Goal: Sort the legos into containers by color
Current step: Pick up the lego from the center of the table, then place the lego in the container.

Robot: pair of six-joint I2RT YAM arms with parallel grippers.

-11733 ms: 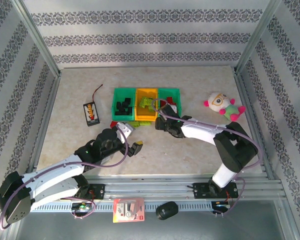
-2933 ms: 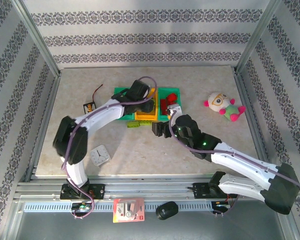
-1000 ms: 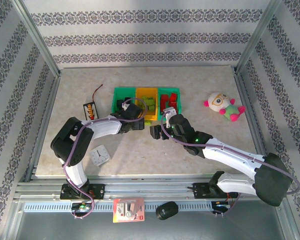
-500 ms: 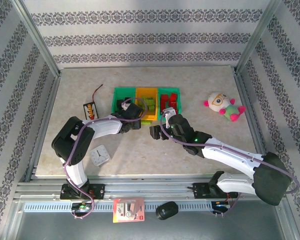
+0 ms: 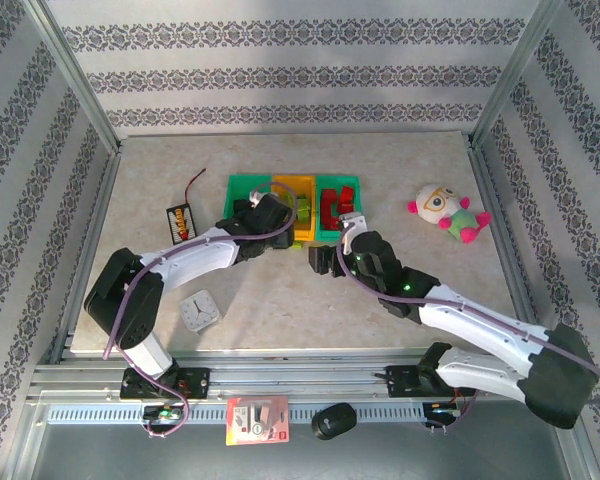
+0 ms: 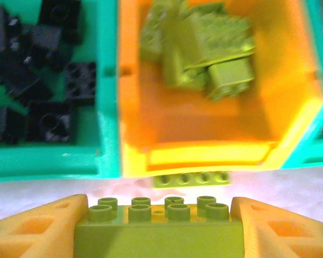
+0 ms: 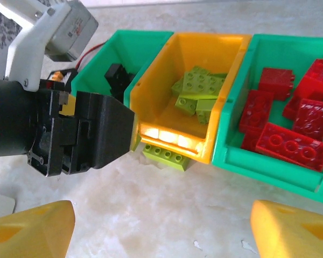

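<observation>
The left fingers (image 6: 37,228) clamp a lime brick (image 6: 159,236) just before the orange bin (image 6: 204,156) (a second lime brick (image 6: 191,179) lies at its foot), while the right fingers (image 7: 35,231) gape wide, empty.

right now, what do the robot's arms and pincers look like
The left arm and right arm have white links, black joints and purple cables; the right arm carries a green light. The left pincer and right pincer have blunt yellow-orange fingers.
</observation>
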